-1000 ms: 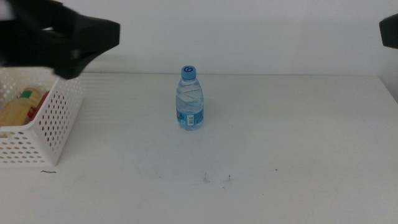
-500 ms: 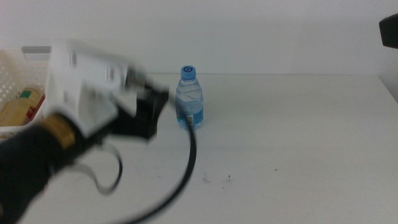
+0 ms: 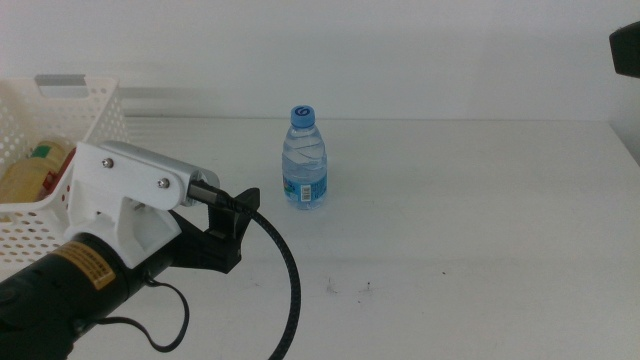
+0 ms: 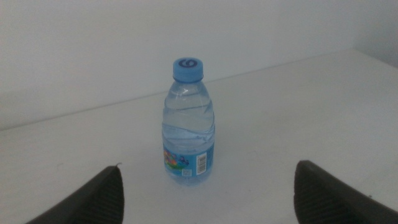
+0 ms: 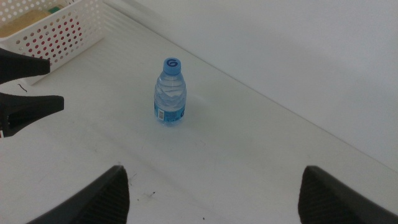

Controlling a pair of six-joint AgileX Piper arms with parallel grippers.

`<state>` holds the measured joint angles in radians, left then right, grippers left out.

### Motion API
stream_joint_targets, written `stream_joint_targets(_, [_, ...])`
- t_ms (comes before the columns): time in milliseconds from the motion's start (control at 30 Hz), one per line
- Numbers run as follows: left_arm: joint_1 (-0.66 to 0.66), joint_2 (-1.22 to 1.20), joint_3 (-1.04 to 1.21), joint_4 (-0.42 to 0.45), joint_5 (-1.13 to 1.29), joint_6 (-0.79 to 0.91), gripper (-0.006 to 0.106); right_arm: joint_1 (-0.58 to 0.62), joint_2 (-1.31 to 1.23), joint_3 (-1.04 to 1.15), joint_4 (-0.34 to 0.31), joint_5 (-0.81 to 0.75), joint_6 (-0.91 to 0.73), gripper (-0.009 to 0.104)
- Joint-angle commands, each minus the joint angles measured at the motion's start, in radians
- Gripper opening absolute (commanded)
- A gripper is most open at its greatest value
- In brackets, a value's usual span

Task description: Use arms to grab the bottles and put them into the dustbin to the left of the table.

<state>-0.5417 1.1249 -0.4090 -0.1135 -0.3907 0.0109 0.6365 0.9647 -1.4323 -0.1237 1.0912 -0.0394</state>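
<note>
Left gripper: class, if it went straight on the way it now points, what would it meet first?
Most likely the water bottle, standing upright on the table. The left gripper is open, and its wrist view shows the bottle between the jaws; the gap looks clear, though depth is uncertain.

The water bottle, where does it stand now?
The water bottle stands upright mid-table in the middle view, right of the dustbin, just ahead of the open left gripper.

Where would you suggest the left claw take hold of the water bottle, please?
Probably around the middle of the upright water bottle, just above its label, coming level from the dustbin side. The left claw is already open, aimed at it, and the round body fits between the jaws.
</note>
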Motion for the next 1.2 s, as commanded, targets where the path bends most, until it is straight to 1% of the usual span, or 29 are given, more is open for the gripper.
stream_joint_targets(0, [-0.007, -0.001, 0.002, 0.006, -0.007, 0.007, 0.094, 0.002, -0.002, -0.007, -0.004, -0.008, -0.002, 0.093])
stream_joint_targets(100, [-0.007, 0.041, 0.002, 0.004, -0.071, 0.005, 0.094, 0.002, -0.002, -0.007, -0.004, -0.014, -0.002, 0.093])
stream_joint_targets(233, [-0.007, 0.171, 0.003, 0.019, -0.162, -0.09, 0.094, 0.002, -0.002, -0.007, -0.004, -0.014, -0.002, 0.093])
stream_joint_targets(400, [0.005, 0.391, -0.003, 0.04, -0.497, -0.122, 0.094, 0.002, -0.002, -0.007, -0.004, -0.014, -0.002, 0.093])
stream_joint_targets(433, [0.019, 0.443, -0.017, 0.061, -0.553, -0.14, 0.094, 0.002, -0.002, -0.007, -0.004, -0.014, -0.002, 0.093])
stream_joint_targets(500, [0.061, 0.541, -0.058, 0.139, -0.608, -0.225, 0.094, 0.002, -0.002, -0.007, -0.004, -0.014, -0.002, 0.093])
stream_joint_targets(567, [0.116, 0.629, -0.12, 0.279, -0.626, -0.32, 0.094, 0.002, -0.002, -0.007, -0.004, -0.014, -0.002, 0.093])
stream_joint_targets(667, [0.179, 0.728, -0.21, 0.455, -0.645, -0.357, 0.094, 0.002, -0.002, -0.007, -0.004, -0.014, -0.002, 0.093])
stream_joint_targets(733, [0.202, 0.779, -0.268, 0.512, -0.645, -0.387, 0.094, 0.002, -0.002, -0.007, -0.004, -0.014, -0.002, 0.093])
stream_joint_targets(933, [0.203, 0.893, -0.373, 0.502, -0.627, -0.382, 0.094, 0.002, -0.002, -0.007, -0.004, -0.014, -0.002, 0.093])
stream_joint_targets(1167, [0.203, 0.963, -0.489, 0.495, -0.532, -0.377, 0.094, 0.002, -0.002, -0.007, -0.004, -0.014, -0.002, 0.093])
